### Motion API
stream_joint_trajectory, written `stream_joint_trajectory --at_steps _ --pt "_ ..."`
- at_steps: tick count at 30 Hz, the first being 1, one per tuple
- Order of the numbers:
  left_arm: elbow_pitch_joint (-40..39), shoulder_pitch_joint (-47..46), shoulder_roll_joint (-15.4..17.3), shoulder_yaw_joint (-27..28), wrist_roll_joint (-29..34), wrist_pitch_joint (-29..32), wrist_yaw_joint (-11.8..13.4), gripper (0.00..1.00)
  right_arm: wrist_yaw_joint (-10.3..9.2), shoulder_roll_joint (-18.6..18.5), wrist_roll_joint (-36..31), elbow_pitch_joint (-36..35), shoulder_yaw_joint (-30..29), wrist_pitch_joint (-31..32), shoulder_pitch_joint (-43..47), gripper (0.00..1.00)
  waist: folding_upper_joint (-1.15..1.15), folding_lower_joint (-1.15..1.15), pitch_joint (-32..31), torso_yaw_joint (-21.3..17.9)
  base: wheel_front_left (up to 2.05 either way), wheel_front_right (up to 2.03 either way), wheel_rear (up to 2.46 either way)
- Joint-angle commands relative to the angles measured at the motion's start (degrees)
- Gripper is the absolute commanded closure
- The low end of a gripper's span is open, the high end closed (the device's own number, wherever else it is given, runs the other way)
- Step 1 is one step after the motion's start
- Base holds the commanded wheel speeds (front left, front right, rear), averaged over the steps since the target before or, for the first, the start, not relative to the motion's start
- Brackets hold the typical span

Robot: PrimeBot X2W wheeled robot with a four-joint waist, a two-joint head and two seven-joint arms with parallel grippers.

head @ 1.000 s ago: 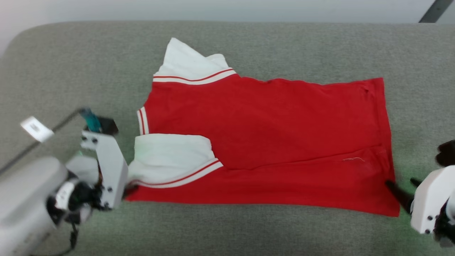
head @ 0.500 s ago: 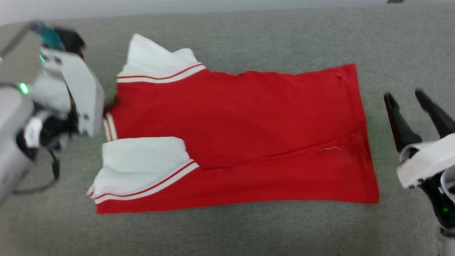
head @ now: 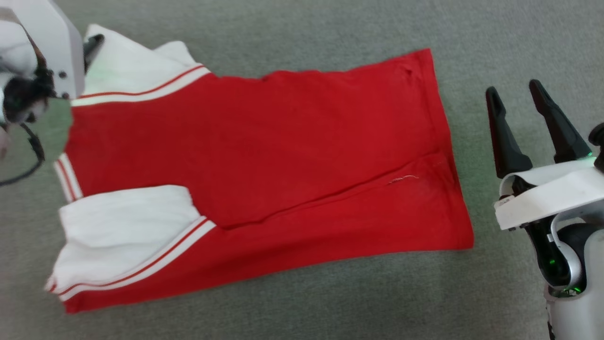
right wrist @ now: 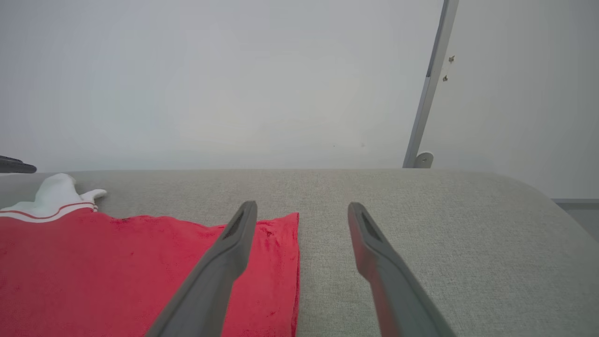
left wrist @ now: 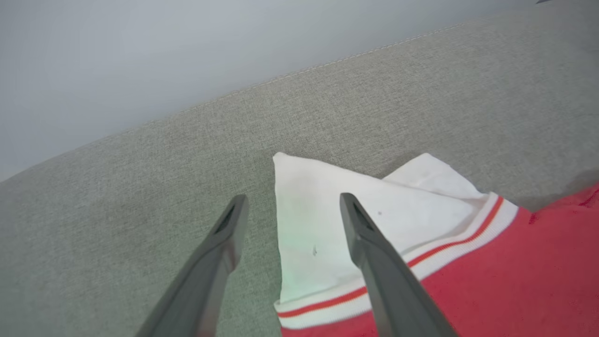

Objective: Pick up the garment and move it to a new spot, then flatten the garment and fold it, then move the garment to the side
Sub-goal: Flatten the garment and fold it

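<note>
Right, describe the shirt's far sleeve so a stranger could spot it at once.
A red shirt lies flat on the grey-green cushion, sleeves toward the robot's left. The far sleeve is the white one on the edge away from the robot. It pokes onto bare cushion in a point; the near sleeve lies folded onto red cloth.

A red garment [head: 264,156] with white, stripe-trimmed sleeves lies flat across the grey fabric bench [head: 302,302], plain side up, with a crease running along its lower half. At the upper left of the frame, the left end effector [head: 92,47] hovers over the upper sleeve [head: 127,66]. At the right edge, the right end effector [head: 513,87] stands apart from the hem, fingers spread.
</note>
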Motion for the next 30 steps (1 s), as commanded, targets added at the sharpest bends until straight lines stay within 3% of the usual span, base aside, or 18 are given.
stream_joint_trajectory --at_steps 1,16,24,30 --pt "2.8 -1.9 -0.4 -0.2 0.6 0.6 -1.0 0.00 -0.09 0.3 0.0 0.4 0.3 -0.4 -0.8 0.00 0.00 0.00 2.8 -2.7 0.00 0.00 0.00" --pt "17.8 -8.5 -3.0 -1.6 0.6 7.6 -3.5 0.00 -0.09 0.6 1.5 1.3 2.3 1.7 -2.7 0.00 0.00 0.00 7.1 -5.5 0.00 0.00 0.00" --pt "22.0 -8.5 -7.5 -0.8 -3.4 15.5 -5.2 0.00 -0.09 0.7 1.3 0.6 2.5 5.5 -3.3 0.00 0.00 0.00 7.6 -5.1 0.00 0.00 0.00" --pt "24.0 -8.5 -9.9 -1.1 -4.4 20.7 -4.8 0.00 -0.09 1.2 0.9 -0.3 2.2 7.9 -3.7 0.00 0.00 0.00 7.7 -4.8 0.00 0.00 0.00"
